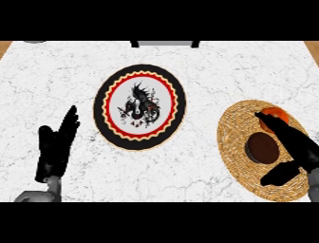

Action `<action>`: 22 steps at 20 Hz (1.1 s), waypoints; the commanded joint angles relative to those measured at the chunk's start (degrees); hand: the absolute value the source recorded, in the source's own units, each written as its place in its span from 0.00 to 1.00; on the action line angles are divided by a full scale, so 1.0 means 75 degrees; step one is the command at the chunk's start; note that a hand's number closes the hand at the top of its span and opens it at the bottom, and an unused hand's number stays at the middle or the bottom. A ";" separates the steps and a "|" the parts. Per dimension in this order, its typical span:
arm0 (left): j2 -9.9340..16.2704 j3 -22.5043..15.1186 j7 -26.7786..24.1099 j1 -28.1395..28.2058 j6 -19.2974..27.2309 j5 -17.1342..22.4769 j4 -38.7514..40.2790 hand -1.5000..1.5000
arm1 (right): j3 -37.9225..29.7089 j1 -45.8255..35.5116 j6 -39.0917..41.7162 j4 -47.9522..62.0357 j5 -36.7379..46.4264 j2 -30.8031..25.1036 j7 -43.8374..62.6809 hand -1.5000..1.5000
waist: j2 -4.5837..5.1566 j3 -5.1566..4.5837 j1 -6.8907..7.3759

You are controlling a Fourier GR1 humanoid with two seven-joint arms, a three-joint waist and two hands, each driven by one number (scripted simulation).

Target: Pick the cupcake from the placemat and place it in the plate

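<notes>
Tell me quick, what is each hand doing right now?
Left hand: open, fingers straight, holding nothing.
Right hand: open over the cupcake on the placemat, not yet gripping it.

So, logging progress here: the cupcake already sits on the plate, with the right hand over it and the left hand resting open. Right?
Not quite. In the head view the cupcake sits on the placemat, not the plate. The right hand is over it; the left hand rests open.

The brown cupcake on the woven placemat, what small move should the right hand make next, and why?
Probably close around it. The right hand lies open beside the brown cupcake on the round woven placemat, fingers straight and thumb spread, so nothing is gripped. The black-rimmed round plate waits to the left.
</notes>
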 commanded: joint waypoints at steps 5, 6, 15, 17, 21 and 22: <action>-0.0157 0.0088 0.0339 -0.0222 -0.0044 -0.0311 -0.0095 0.50 | -0.0289 -0.0237 0.0099 0.0844 0.0637 0.0571 -0.0522 1.00 | 0.0037 0.0038 0.0010; -0.0045 0.0123 -0.0078 0.0282 -0.0236 -0.0166 -0.0217 0.50 | 0.0059 0.0109 -0.0054 0.0518 0.1003 0.0446 -0.0693 1.00 | 0.0033 0.0037 0.0016; -0.0168 0.0519 -0.0436 -0.0135 -0.0303 -0.0135 0.0611 0.50 | -0.0358 -0.0350 -0.0684 0.0968 0.1783 0.0518 -0.1382 1.00 | 0.0040 0.0035 0.0002; -0.0403 0.0050 -0.0192 0.0021 -0.0045 -0.0540 0.0130 0.50 | -0.0592 -0.0089 -0.1097 0.0884 0.1968 0.0427 -0.1395 1.00 | 0.0031 0.0037 -0.0012; 0.0043 0.0498 -0.0027 -0.0290 -0.0564 -0.0027 0.0214 0.50 | 0.1007 -0.0976 -0.1481 -0.0029 0.3003 0.1763 -0.0420 1.00 | 0.0054 0.0025 0.0216; -0.0008 0.0318 -0.0134 -0.0264 -0.0560 -0.0190 0.0355 0.50 | 0.1620 -0.1075 -0.1392 -0.0264 0.3160 0.2104 -0.0560 1.00 | 0.0058 0.0017 0.0295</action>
